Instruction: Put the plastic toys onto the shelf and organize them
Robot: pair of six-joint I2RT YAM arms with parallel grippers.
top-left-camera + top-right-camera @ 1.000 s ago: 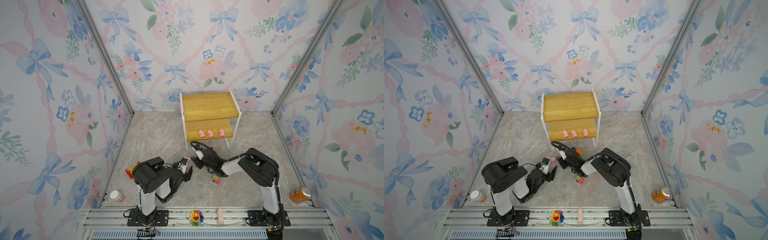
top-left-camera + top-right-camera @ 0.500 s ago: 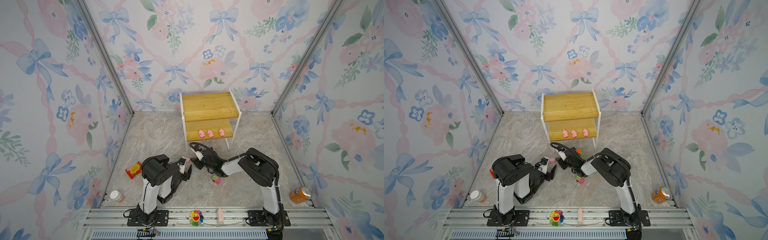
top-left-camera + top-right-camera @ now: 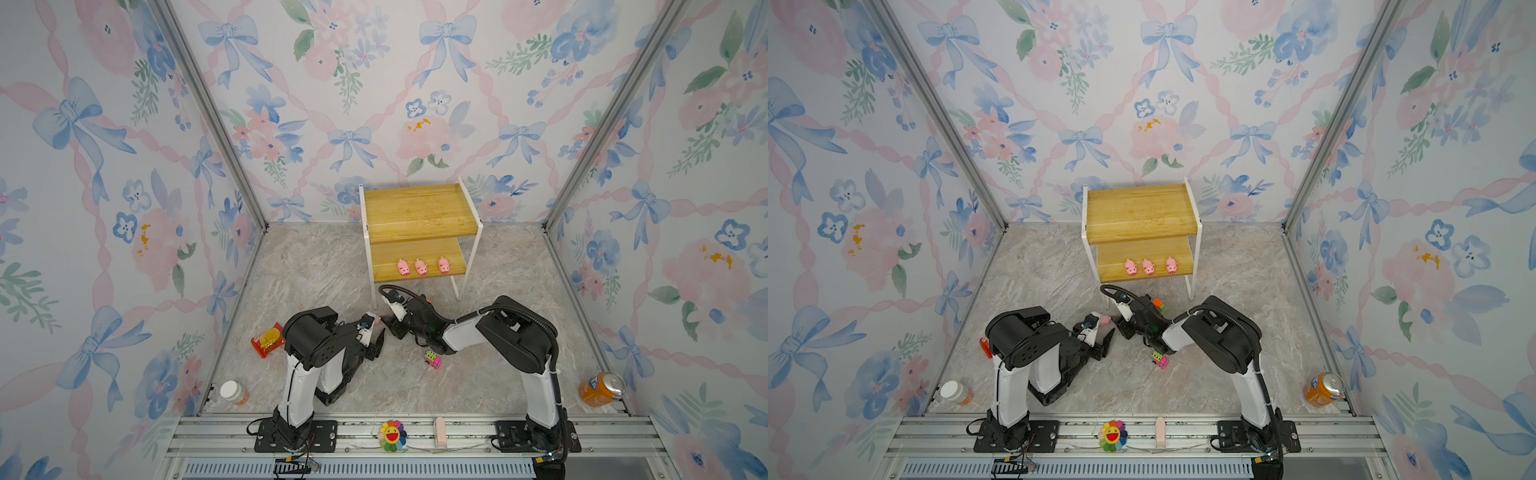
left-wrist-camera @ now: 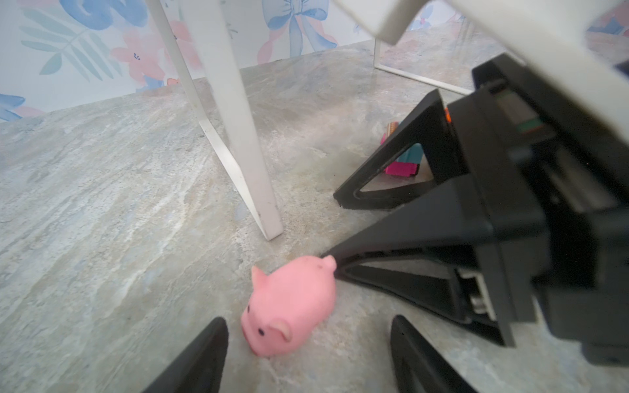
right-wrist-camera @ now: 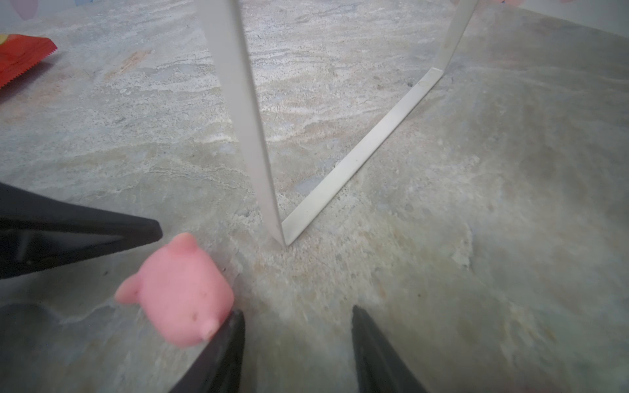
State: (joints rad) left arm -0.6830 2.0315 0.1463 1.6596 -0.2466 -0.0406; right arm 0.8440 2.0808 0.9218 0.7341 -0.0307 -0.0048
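Change from 1 s back: left arm (image 3: 311, 332) has raised its elbow and stands more upright, so more of the red snack packet (image 3: 268, 340) shows to its left. Right arm (image 3: 511, 336) has barely shifted.

Obs 1: loose pig (image 4: 289, 306) lies on the floor (image 4: 102, 204), just near of the shelf (image 3: 419, 212)'s near-left leg (image 4: 245, 136), between the 2 arms.

Obs 2: left gripper (image 4: 306, 321) released, fingers spread either side of the pig's head and touching neither side. Probably held wide to straddle the body before closing.

Obs 3: right gripper (image 5: 296, 313) also released, nothing between its fingers. The pig sits outside it, against 1 fingertip. My reading: a backstop so the toy cannot slide away.

Obs 4: pig seems tipped sideways, not certain. Snout points near-left, toward the left gripper. Long axis runs near-left to far-right, roughly along that gripper's reach, so the fingers would close across the short width.

Obs 5: 3 pigs (image 3: 421, 267) stand in a row at the near edge of the lower board (image 3: 415, 253), snouts toward near. This would be number 4.
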